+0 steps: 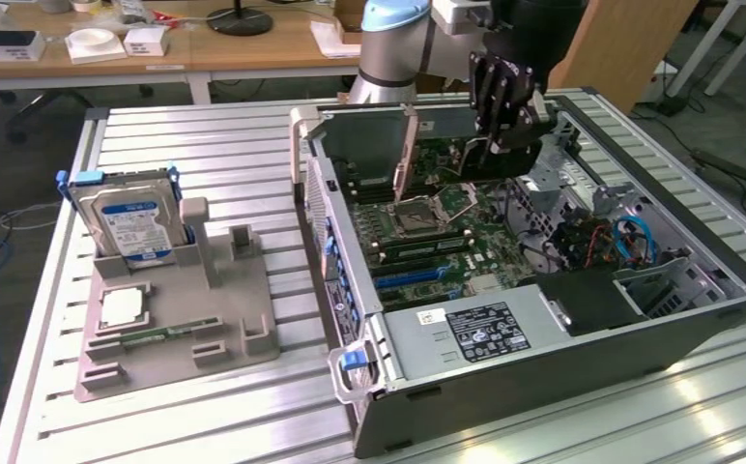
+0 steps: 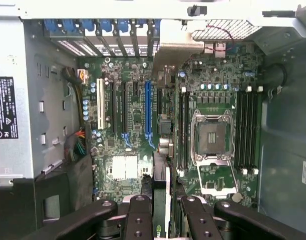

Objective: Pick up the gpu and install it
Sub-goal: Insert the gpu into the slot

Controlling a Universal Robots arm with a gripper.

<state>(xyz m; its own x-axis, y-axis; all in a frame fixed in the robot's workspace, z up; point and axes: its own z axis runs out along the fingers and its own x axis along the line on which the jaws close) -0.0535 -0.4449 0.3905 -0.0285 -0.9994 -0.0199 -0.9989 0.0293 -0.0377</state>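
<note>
My gripper hangs over the open computer case, above the motherboard. It is shut on the gpu, a thin card seen edge-on between the black fingers in the wrist view. In the exterior view the gpu hangs just under the gripper, a little above the board. A long blue slot lies on the board beyond the card's edge, with black slots and a white slot beside it. The open processor socket sits off to one side.
A grey fixture tray lies on the slatted table at the exterior view's left. It holds a silver hard drive with a blue label, a memory stick and a square chip. The power supply fills the case's near end.
</note>
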